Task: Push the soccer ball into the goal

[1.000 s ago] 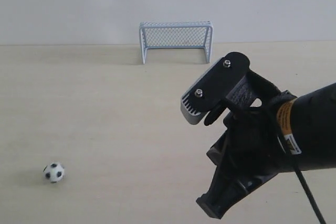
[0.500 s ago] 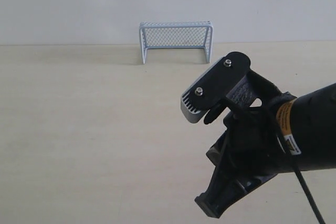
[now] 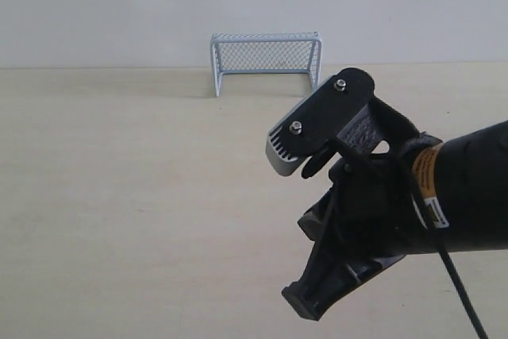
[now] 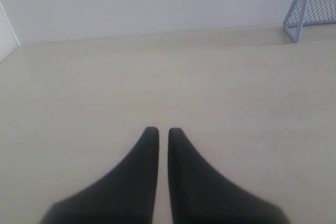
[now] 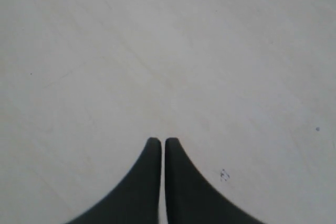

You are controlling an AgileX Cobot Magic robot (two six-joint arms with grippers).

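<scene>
Pale-blue goal (image 3: pixel 265 55) facing exterior camera, crossbar sideways, left end effector (image 4: pixel 163 130) and right end effector (image 5: pixel 159 141) closed.

The soccer ball that lay on the near left of the table a second ago is out of sight now, and the right arm (image 3: pixel 381 212) has shifted slightly left, its lower end slightly higher in view

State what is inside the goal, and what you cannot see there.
Inside the goal only its mesh netting and a strip of table show; no soccer ball is there. Nothing covers its mouth in the exterior view.
</scene>
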